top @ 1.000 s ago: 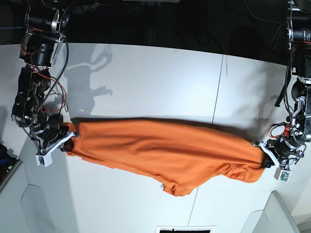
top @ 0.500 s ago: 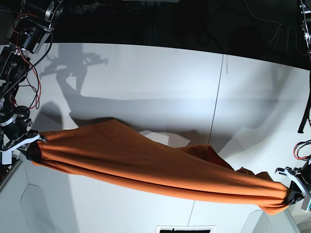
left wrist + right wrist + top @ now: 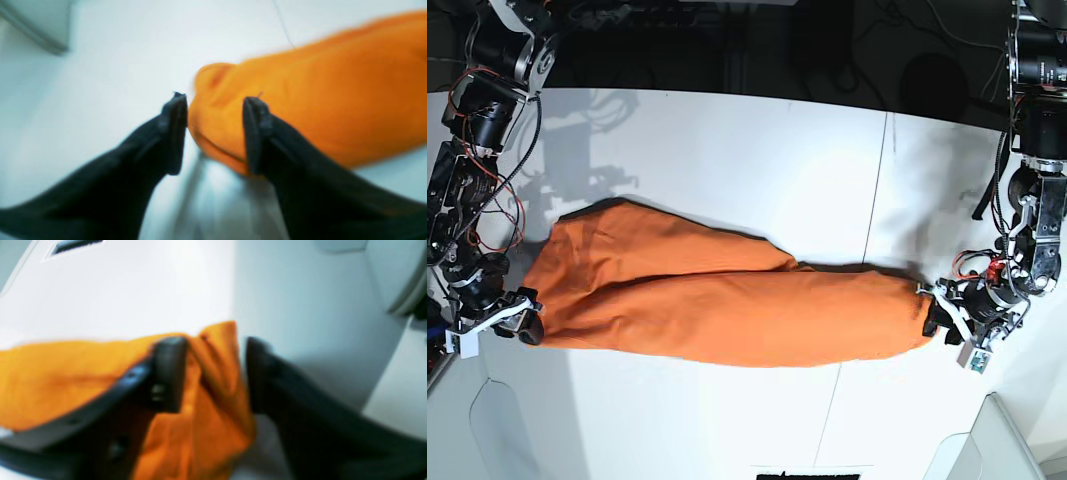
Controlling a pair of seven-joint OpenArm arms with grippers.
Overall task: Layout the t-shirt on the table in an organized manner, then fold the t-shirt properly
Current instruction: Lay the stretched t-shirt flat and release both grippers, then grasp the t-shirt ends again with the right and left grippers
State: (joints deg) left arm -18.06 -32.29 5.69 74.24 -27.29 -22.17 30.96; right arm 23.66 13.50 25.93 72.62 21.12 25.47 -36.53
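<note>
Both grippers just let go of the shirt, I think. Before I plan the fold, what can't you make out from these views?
- t-shirt: collar, sleeves and label folded under in the base view; layout unclear.
- left gripper: open; motion blur hides any contact with the cloth.
- right gripper: open, cloth between the fingers; blur hides contact.
- table: near edge cut off.

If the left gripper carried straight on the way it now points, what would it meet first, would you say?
Most likely the t-shirt: the left gripper has its fingers spread, and the orange cloth's end bulges right between them. Blur leaves the depth uncertain.
</note>
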